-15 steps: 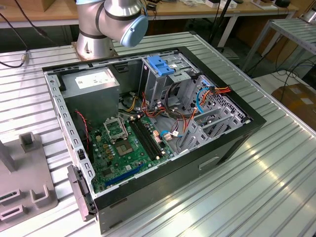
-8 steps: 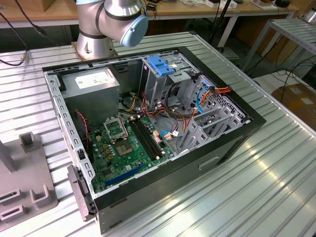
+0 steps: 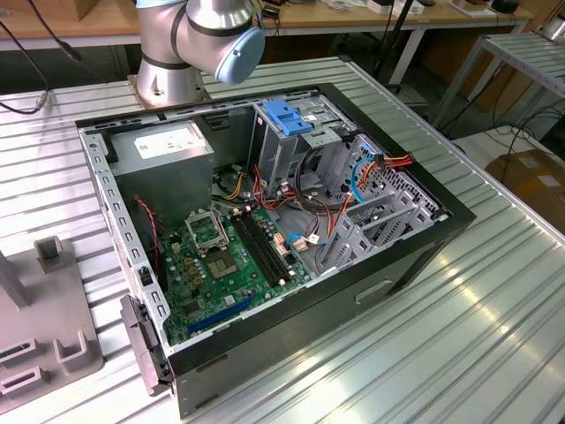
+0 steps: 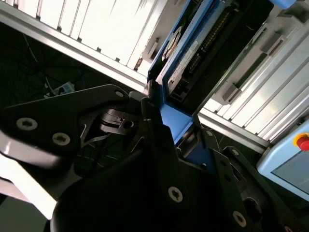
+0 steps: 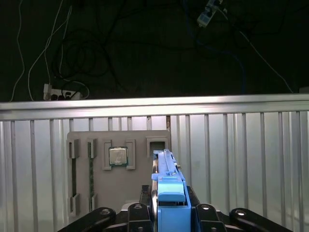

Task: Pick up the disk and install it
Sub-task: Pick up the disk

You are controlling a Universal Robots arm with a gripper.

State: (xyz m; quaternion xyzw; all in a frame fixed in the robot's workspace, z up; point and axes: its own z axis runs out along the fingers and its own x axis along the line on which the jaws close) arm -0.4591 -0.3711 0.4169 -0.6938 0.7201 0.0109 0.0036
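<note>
Some of the disk [image 4: 188, 55] behind fingers [image 4: 157, 130]

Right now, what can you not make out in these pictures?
- Disk: first wrist view shows it edge-on, faces hidden; second wrist view, the claw gripping it covers its near end.
- Arm: exterior view, cut off by the top edge.
- Cage inside: exterior view, hidden by latch and cables.

Exterior view evenly lit, glare on ribbed silver metal tabletop [image 3: 494, 300] at 4 o'clock. Second wrist view: blown-out background, grey blue-railed metal disk [image 4: 186, 63] backlit, kinda murky.
</note>
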